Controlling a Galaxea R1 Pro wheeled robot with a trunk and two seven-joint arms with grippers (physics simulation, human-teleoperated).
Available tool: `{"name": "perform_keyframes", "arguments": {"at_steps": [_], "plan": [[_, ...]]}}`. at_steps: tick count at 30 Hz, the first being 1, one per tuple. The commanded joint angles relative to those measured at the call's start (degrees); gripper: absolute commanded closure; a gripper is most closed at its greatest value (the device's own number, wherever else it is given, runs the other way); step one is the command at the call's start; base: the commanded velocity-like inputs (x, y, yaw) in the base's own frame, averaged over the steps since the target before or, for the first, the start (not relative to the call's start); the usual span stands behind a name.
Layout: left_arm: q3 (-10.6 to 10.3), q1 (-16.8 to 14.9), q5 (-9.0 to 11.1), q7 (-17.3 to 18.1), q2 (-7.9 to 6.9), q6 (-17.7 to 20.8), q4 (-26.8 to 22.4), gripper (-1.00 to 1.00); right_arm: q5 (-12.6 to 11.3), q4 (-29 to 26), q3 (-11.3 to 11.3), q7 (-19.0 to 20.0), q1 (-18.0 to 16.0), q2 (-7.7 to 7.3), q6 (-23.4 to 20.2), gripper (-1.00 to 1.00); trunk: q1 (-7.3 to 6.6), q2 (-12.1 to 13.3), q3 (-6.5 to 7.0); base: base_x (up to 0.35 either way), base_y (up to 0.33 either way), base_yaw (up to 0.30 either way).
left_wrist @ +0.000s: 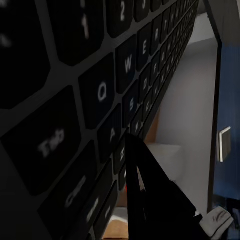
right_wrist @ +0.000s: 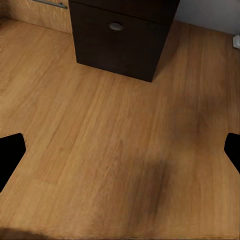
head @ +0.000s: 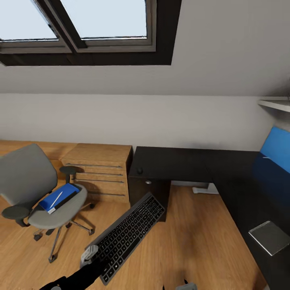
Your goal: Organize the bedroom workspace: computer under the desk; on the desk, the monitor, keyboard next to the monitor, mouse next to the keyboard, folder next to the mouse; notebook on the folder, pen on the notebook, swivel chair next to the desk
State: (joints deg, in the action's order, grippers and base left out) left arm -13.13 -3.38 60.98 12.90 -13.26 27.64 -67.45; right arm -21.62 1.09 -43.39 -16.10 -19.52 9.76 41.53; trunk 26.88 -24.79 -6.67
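My left hand (head: 93, 257) grips the keyboard (head: 128, 237) by its near corner and holds it in the air above the wood floor (head: 189, 233), tilted, its far end pointing toward the black worktop (head: 177, 163). Through my left wrist camera the keys (left_wrist: 102, 92) loom close, and one dark finger (left_wrist: 142, 180) lies across the keyboard's edge, closed on it.

My right hand (right_wrist: 120, 150) hangs over bare floor with its two fingertips (right_wrist: 10, 155) far apart at the picture's edges and nothing between them. Ahead of it stands a dark cabinet (right_wrist: 122, 37) with a small round silver knob (right_wrist: 116, 26).

The worktop runs along the wall and turns down my right side. The mouse (head: 139, 170) sits near its left end, by the edge. On the right-hand stretch a grey notebook (head: 269, 237) lies flat, and further back there is a large blue panel (head: 276, 161); I cannot tell for sure what that is.

The swivel chair (head: 36, 189) stands well apart from the worktop, on my left, in front of the low oak drawers (head: 100, 173). The blue folder (head: 60, 197) lies on its seat, with a slim white pen (head: 56, 198) resting on top. A skylight (head: 80, 28) is set in the sloped ceiling above.
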Motion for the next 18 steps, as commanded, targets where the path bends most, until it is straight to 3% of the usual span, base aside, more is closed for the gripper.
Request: {"name": "perform_keyframes", "arguments": {"at_steps": [1, 18], "plan": [[-0.06, -0.05, 0.58, 0.02, -0.06, 0.22, 0.08, 1.00, -0.18, 0.12, -0.49, -0.34, -0.07, 0.06, 0.13, -1.00, 0.00, -0.13, -0.12, -0.334, -0.001, 0.000], [-0.06, -0.05, 0.45, 0.02, -0.02, 0.22, 1.61, 1.00, -0.18, 0.14, -0.46, -0.34, -0.07, 0.00, 0.13, -1.00, 0.00, -0.13, -0.12, -0.335, 0.000, 0.000]]}}
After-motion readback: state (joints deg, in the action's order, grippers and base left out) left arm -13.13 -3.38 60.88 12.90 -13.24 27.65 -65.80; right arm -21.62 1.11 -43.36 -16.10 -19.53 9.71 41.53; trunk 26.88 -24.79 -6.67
